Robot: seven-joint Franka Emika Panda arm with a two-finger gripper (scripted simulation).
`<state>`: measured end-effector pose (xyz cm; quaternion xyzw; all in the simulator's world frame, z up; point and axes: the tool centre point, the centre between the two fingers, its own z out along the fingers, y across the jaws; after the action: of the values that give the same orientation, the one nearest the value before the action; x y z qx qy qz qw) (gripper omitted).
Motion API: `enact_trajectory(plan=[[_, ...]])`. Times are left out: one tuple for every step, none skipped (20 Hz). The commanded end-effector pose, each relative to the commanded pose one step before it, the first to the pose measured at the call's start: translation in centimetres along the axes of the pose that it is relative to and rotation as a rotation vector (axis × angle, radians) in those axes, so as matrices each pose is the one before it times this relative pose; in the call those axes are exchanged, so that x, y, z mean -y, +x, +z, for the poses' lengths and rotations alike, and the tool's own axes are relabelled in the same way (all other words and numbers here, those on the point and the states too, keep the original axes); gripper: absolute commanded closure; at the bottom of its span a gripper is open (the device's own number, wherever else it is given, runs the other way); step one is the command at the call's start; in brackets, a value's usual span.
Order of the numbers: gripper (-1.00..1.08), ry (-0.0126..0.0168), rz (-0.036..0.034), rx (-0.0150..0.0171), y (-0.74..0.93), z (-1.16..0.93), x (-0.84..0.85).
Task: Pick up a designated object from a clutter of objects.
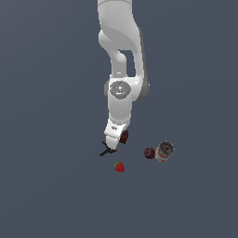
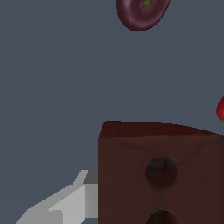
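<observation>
You have the white Panda arm point(image 1: 122, 69) coming down from the top centre of the exterior view, its wrist angled toward the lower left. The gripper point(image 1: 113, 145) sits just below the frame's middle. The dark red-brown block point(image 1: 123, 136) shows as a small dark shape right against the gripper's side, on the exterior view's right of it.

In the wrist view, that block point(image 2: 162, 173) fills the lower right of the frame, very close to the camera. You can see a flat top edge and a face with two dark round holes, one above the other, the lower one cut off by the frame edge. One pale grey finger point(image 2: 65, 203) lies just beside the block at lower left, its tip meeting the block's edge. The other finger is out of sight, so you cannot tell whether the jaws are clamped on the block or only alongside it.

The black clamp point(image 1: 106, 150) lies just below the gripper in the exterior view. The strawberry point(image 1: 120, 167) is a little lower, near the clamp but apart from it. The plum point(image 1: 149, 153) and the red-and-white can point(image 1: 164, 151) sit side by side to the right, well apart from the gripper. The can's label is too small to read; no writing is legible anywhere.

In the wrist view the plum point(image 2: 143, 13) is at the top edge, and a sliver of strawberry point(image 2: 220, 109) shows at the right edge.
</observation>
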<state>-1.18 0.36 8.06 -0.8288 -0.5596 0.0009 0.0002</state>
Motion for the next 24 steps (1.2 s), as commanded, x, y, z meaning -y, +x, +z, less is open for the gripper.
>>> enact_trajectory(plan=[[1.08,-0.00246,0.00017,-0.0007,-0.714,-1.964,0.053],[1.08,0.0,0.0,0.0,-0.326,-0.848,0.053],[1.08,0.0,0.0,0.0,-0.34,-0.891,0.055],[1.08,0.0,0.0,0.0,-0.352,-0.928,0.057],[1.08,0.00048,-0.0006,-0.00061,-0.335,-0.933,0.063],[1.08,0.0,0.0,0.0,-0.359,-0.959,0.058],[1.08,0.0,0.0,0.0,-0.363,-0.974,0.059],[1.08,0.00022,-0.00014,-0.00064,-0.371,-0.993,0.058],[1.08,0.0,0.0,0.0,-0.373,-1.013,0.059],[1.08,0.00021,-0.00014,-0.00064,-0.385,-1.037,0.059],[1.08,0.0002,-0.00014,-0.00065,-0.395,-1.065,0.059],[1.08,0.0,0.0,0.0,-0.39,-1.068,0.059],[1.08,0.0,0.0,0.0,-0.384,-1.053,0.057],[1.08,0.00018,-0.00012,-0.00066,-0.388,-1.042,0.053],[1.08,0.0,0.0,0.0,-0.375,-1.03,0.053],[1.08,0.00019,-0.00009,-0.00066,-0.383,-1.022,0.048],[1.08,0.0,0.0,0.0,-0.37,-1.014,0.049],[1.08,0.0,0.0,0.0,-0.368,-1.008,0.047],[1.08,0.0,0.0,0.0,-0.367,-1.003,0.045],[1.08,0.0,0.0,0.0,-0.366,-0.999,0.042],[1.08,0.0,0.0,0.0,-0.366,-0.996,0.04],[1.08,0.0,0.0,0.0,-0.366,-0.994,0.037],[1.08,0.0,0.0,0.0,-0.367,-0.993,0.034],[1.08,0.0,0.0,0.0,-0.367,-0.992,0.031]])
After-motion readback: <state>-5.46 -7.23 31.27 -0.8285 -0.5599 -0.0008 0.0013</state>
